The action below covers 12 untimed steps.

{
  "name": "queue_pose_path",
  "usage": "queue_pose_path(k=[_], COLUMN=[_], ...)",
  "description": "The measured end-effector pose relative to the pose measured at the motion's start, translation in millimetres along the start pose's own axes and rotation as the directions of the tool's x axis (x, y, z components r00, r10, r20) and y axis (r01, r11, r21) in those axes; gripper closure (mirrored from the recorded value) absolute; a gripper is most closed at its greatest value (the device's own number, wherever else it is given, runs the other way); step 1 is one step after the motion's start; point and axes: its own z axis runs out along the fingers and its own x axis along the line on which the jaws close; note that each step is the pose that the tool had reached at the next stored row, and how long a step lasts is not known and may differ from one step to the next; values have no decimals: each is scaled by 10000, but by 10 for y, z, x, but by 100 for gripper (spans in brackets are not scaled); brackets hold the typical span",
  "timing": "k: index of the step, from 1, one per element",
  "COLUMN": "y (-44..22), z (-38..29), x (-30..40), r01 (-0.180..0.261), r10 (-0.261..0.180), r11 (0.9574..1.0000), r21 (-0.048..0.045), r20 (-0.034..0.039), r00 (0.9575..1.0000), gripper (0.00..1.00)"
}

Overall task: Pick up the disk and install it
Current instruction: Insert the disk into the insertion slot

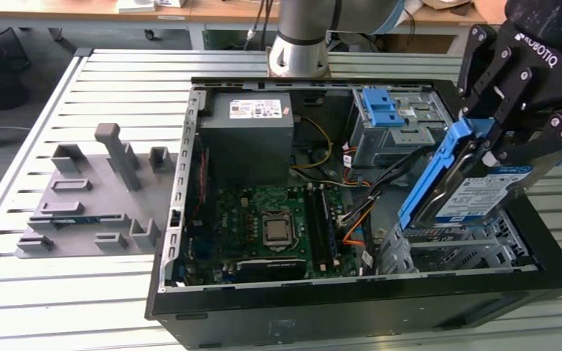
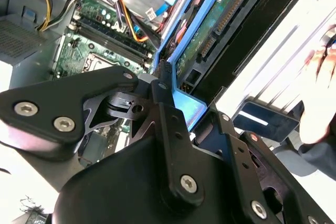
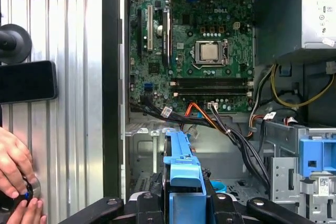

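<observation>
Your gripper (image 1: 493, 142) is clenched on the disk (image 1: 462, 191), pinching its blue-framed upper end. The disk hangs tilted below the claw, label outward, over the metal drive cage (image 1: 456, 252) at the exterior view's right of the open computer case (image 1: 359, 311).

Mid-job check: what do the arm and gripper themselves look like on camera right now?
The arm is a silver-grey metal tube with a pale blue cap at a joint. The gripper is matte black, built of jointed link bars pinned with silver screw heads, and its body carries white lettering.
</observation>
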Motion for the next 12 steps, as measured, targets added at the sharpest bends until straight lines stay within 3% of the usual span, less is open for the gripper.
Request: queue_pose_path(k=[4, 12], y=[-55, -57], z=[15, 40], x=[-2, 30], r01=[-1, -4], r10=[1, 4], r11=[10000, 10000], r21=[0, 0], r20=[-1, 0], r00=[10000, 10000], gripper=[64, 64])
